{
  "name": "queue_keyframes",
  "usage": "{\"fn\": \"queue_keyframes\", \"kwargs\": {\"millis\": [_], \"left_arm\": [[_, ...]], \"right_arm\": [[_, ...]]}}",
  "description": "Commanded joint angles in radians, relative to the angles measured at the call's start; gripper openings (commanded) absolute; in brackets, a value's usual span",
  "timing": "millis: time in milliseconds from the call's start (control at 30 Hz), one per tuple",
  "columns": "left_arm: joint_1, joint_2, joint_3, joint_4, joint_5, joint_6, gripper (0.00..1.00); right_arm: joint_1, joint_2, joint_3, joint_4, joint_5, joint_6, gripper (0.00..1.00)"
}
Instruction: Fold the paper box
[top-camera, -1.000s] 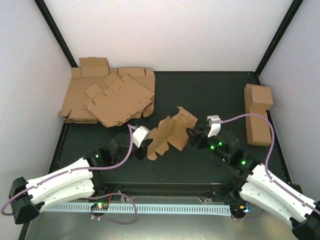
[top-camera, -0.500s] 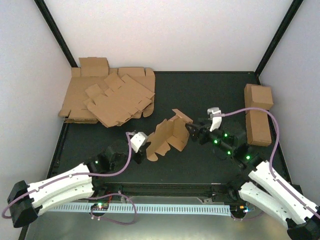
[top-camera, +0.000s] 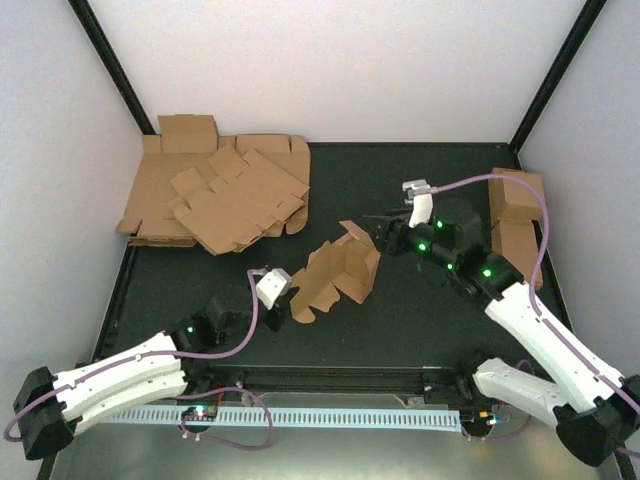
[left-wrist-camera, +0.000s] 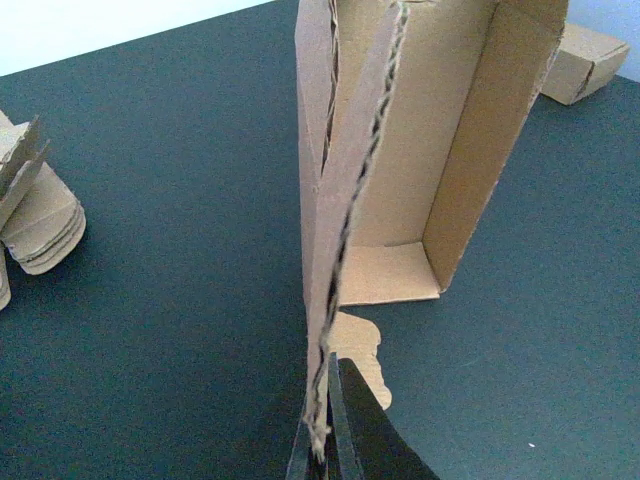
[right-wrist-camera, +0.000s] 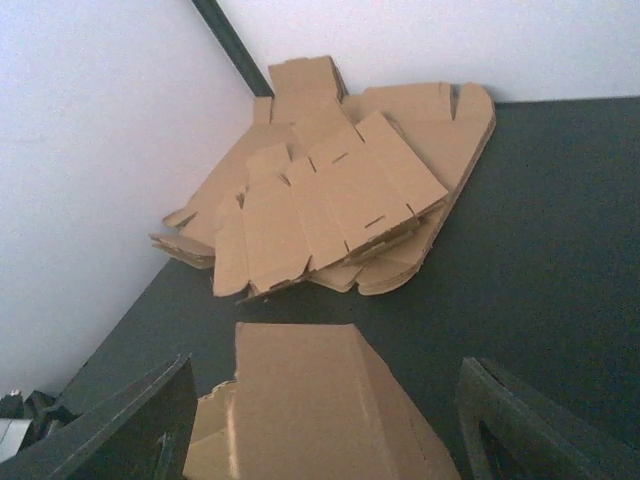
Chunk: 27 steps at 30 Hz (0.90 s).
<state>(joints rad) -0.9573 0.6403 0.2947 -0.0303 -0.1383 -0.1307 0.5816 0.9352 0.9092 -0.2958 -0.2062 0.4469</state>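
Note:
The paper box (top-camera: 335, 275) is a half-formed brown cardboard carton standing tilted on the black mat, its open inside (left-wrist-camera: 410, 170) facing up in the left wrist view. My left gripper (top-camera: 283, 305) is shut on the box's near wall, whose corrugated edge runs up from between the jaws (left-wrist-camera: 325, 440). My right gripper (top-camera: 385, 235) hovers open just behind the box's far end. Its two dark fingers (right-wrist-camera: 150, 420) stand wide apart on either side of a flat brown panel of the box (right-wrist-camera: 300, 390), without pressing on it.
A stack of flat brown blanks (top-camera: 215, 195) lies fanned out in the back left corner (right-wrist-camera: 340, 190). Finished brown cartons (top-camera: 518, 235) sit along the right edge, partly behind my right arm. White walls close in the mat on three sides.
My right gripper has lifted off the box's far end and moved back and up. My left gripper has drawn slightly toward the near left, taking the box with it.

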Motion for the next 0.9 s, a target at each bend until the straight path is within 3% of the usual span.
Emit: {"fn": "queue_keyframes", "kwargs": {"millis": [0,867], "left_arm": [[-0.001,-0.008,-0.014,0.031,0.004,-0.004,0.04],[-0.001,-0.04,-0.029,0.03,0.003,0.005,0.06]], "right_arm": [[-0.006,0.072,0.064,-0.081,-0.021,-0.011,0.74],[-0.006,0.14,-0.037,-0.044,-0.222,-0.022,0.69]]}}
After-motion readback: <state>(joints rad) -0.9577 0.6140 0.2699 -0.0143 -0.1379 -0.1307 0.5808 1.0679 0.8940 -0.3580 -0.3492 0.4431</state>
